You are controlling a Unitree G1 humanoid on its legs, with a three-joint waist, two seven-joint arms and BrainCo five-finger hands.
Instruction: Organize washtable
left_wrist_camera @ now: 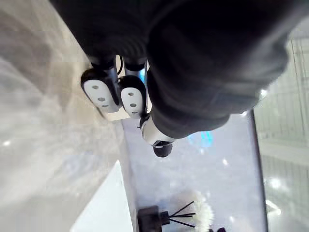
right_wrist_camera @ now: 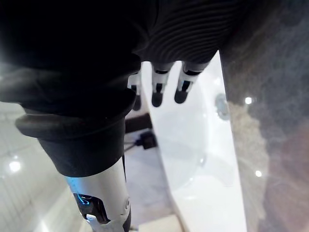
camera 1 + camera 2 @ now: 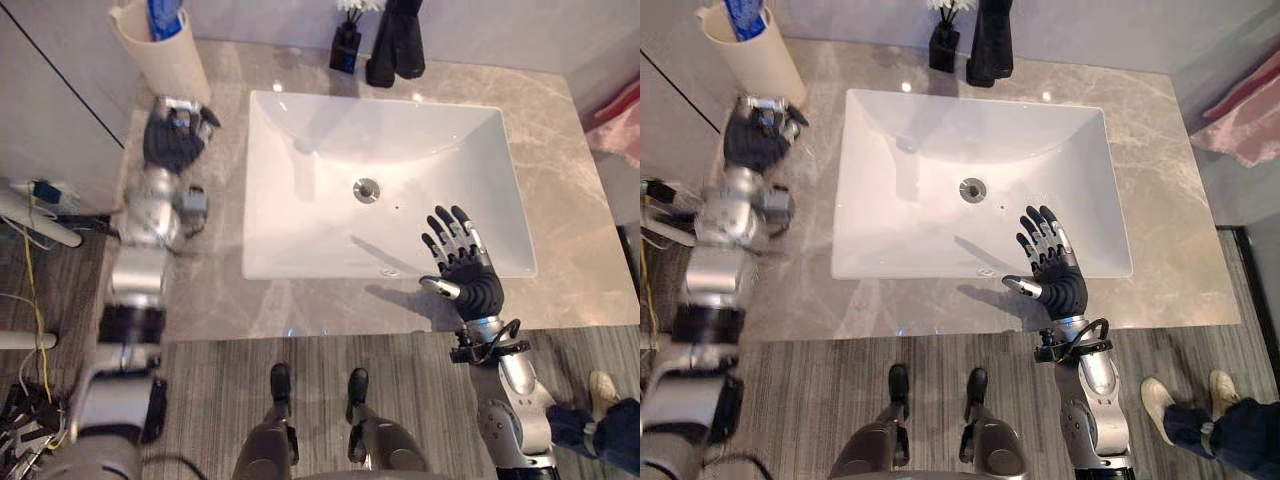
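Note:
A beige cup (image 3: 168,55) holding a blue tube (image 3: 164,16) stands at the back left corner of the marble washtable (image 3: 565,180). My left hand (image 3: 174,136) is moving over the counter just in front of the cup, left of the white sink (image 3: 300,225). Its fingers (image 1: 114,94) are curled in with nothing in them, and the cup's base shows just past them. My right hand (image 3: 463,264) hovers over the sink's front right edge, fingers spread straight, holding nothing.
A black diffuser with white flowers (image 3: 346,45) and a black faucet (image 3: 396,45) stand behind the sink. A pink cloth (image 3: 620,125) lies off the right end. A person's shoes (image 3: 1185,400) are on the floor at lower right.

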